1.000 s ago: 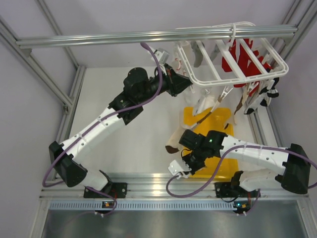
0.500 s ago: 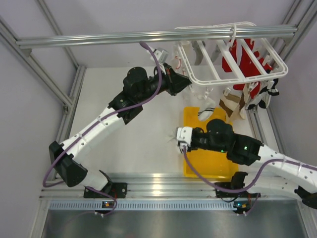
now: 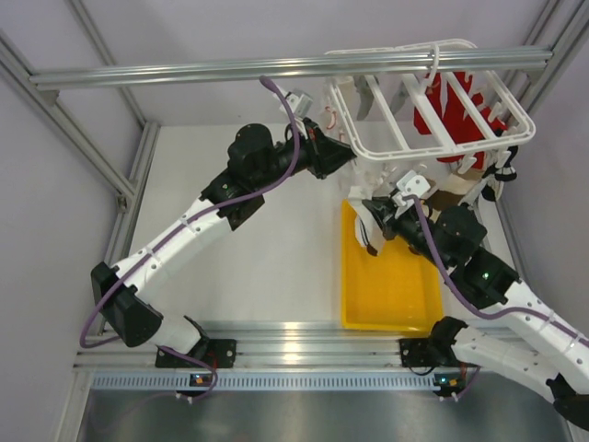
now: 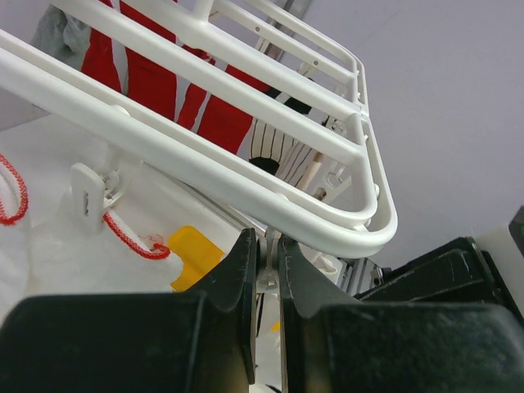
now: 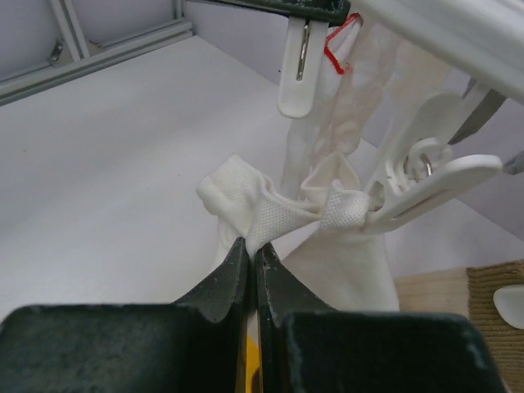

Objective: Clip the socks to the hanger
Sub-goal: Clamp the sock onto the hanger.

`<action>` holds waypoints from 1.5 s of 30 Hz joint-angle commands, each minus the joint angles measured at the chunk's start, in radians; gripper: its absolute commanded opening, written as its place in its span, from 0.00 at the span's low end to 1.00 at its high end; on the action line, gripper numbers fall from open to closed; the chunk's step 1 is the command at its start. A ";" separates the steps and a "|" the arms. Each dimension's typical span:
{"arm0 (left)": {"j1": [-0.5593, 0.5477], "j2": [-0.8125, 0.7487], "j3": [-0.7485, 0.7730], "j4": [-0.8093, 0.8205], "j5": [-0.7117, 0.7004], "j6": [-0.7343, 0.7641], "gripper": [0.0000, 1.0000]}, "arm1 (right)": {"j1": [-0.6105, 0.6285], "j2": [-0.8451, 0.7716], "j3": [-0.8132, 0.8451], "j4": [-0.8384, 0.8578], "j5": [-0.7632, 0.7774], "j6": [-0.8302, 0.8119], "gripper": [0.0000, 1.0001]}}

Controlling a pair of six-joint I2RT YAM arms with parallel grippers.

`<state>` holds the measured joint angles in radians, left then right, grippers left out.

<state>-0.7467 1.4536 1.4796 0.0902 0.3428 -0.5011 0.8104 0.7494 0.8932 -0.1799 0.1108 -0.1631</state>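
Cream sock (image 5: 344, 270): cuff is pinched in the shut right gripper (image 5: 250, 246); bunched edge is touching a white clip (image 5: 417, 192) under the hanger (image 4: 205, 164).
Change: sock was raised from beside the yellow tray (image 3: 386, 285) to the clips.
Meaning: clipping is judged imminent; bite not confirmed.
Left gripper (image 4: 266, 262): jaws nearly together at the hanger corner; what is held cannot be told.

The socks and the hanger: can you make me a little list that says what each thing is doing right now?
hanger: white frame with crossbars
sock: white, one edge in a white clip under the hanger
right gripper: shut, pinching a fold of the sock
left gripper: nearly shut on a small white piece under the hanger's corner, likely a clip
red garment: hanging from the hanger
yellow tray: flat on the table
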 commanded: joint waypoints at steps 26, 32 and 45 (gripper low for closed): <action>0.030 -0.033 -0.045 0.082 0.199 -0.082 0.00 | -0.266 0.090 0.104 0.140 -0.470 0.040 0.00; 0.032 -0.033 -0.039 0.083 0.193 -0.074 0.00 | -0.266 0.090 0.107 0.106 -0.533 0.031 0.00; 0.032 -0.024 -0.024 0.086 0.212 -0.093 0.00 | -0.267 0.087 0.085 0.083 -0.548 -0.009 0.00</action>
<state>-0.7143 1.4532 1.4452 0.1284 0.5049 -0.5777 0.5598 0.8406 0.9504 -0.1131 -0.4175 -0.1528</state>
